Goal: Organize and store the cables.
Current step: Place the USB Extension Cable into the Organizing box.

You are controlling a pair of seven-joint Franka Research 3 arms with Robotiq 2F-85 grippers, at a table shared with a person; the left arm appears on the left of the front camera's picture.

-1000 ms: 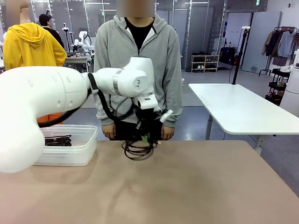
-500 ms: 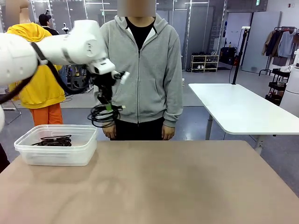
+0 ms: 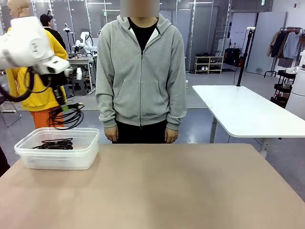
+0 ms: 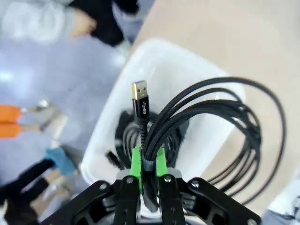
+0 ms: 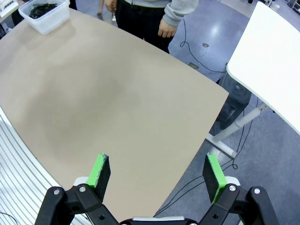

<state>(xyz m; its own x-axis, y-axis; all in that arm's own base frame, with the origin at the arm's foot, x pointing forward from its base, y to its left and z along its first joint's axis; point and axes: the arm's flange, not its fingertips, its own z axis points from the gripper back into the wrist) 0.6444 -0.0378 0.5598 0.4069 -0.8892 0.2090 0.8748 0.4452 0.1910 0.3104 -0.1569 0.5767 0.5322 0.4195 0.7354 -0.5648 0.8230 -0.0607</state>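
**White arm, black claws, grey hoodie**

The left arm [image 3: 24, 43] is glossy white with rounded joints and a black cable looping beneath it. Each claw, left claw [image 4: 146, 164] and right claw [image 5: 157, 171], is black with green pads and silver screws. The person [image 3: 140, 76] wears a grey zip hoodie over black.

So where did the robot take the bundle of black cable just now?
The left gripper, shut on the coiled cable, lifted it off the middle of the table and swung it to the robot's left. It now hangs above the clear plastic bin. The other cable in the bin stayed put, the person kept standing, and the right gripper stayed open.
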